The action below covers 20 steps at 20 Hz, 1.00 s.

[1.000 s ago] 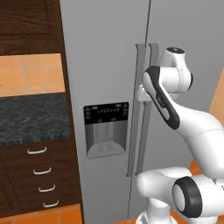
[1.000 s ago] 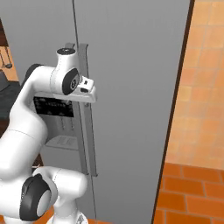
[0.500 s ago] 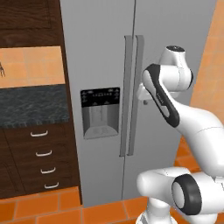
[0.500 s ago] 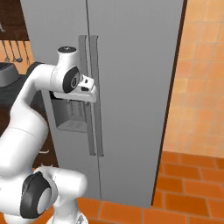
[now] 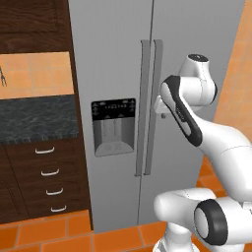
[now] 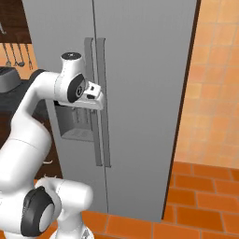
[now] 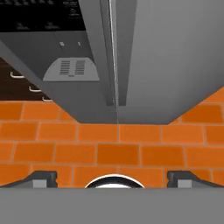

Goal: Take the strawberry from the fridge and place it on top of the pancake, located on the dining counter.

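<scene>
You are facing the tall grey steel two-door fridge (image 5: 118,74), both doors standing closed. Your two-finger gripper (image 7: 112,178) is hanging before the long vertical handles (image 6: 99,121), fingertips (image 7: 42,178) spread wide, gripping nothing.

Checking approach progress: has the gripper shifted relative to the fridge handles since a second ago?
Not sideways. The gripper is still fronting the fridge's handles.

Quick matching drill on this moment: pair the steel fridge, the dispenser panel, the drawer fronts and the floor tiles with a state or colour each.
Things:
1. grey steel two-door fridge
2. black-edged dispenser panel
3. dark wood drawer fronts
4. floor tiles

Descriptions:
A. orange
B. both doors closed
C. curved pale handles
D. set in the left door

Pairs: 1-B, 2-D, 3-C, 4-A
</scene>
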Tool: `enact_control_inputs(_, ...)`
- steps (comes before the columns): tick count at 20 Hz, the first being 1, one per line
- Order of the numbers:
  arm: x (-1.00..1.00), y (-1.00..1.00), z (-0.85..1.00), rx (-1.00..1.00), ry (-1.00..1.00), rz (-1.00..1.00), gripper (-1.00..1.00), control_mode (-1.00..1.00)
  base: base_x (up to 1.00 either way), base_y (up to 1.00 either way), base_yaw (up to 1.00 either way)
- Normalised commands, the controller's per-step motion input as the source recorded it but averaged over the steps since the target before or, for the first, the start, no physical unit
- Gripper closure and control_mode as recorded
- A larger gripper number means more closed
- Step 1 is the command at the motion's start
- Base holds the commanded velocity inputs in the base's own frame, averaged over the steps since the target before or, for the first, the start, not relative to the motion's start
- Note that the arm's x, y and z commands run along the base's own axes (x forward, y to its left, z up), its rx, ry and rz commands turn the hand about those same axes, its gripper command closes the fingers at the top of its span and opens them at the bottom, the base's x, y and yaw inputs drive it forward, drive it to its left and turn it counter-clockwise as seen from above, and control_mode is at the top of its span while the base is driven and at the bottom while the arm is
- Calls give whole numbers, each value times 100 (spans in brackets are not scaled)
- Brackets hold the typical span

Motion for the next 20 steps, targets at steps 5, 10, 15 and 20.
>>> enact_control_inputs(5,97,-9,-8,0,-28,0,-100,-100,0,0,0)
enact_control_inputs(10,100,-17,-6,0,-26,0,-100,-100,0,0,0)
enact_control_inputs(15,69,-9,-6,0,-10,0,-100,-100,0,0,0)
enact_control_inputs(20,66,0,-2,0,0,-3,-100,-100,0,0,0)
